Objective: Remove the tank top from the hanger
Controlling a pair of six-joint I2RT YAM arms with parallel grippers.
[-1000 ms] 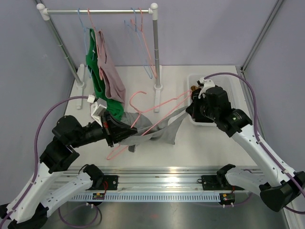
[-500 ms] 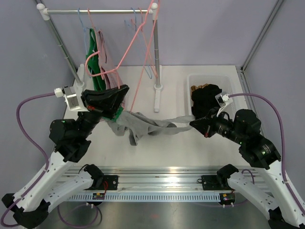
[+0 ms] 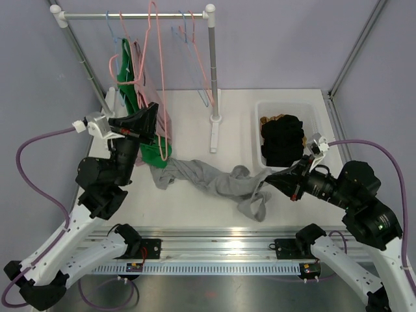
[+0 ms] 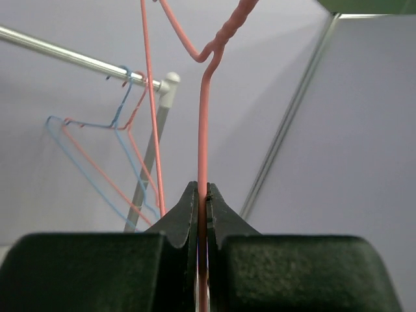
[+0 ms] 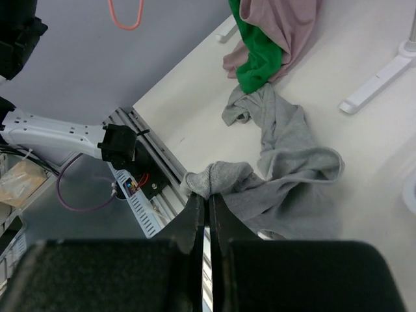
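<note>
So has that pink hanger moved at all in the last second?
Yes. The pink hanger, pinched in the left hand, has gone from lying low over the table up to the rail, left of the white post.

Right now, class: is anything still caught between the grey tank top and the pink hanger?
Nothing visible. The pink hanger is up at the rail, gripped by the left tool, its wire bare. The grey tank top lies on the table, one end pinched in the right tool.
</note>
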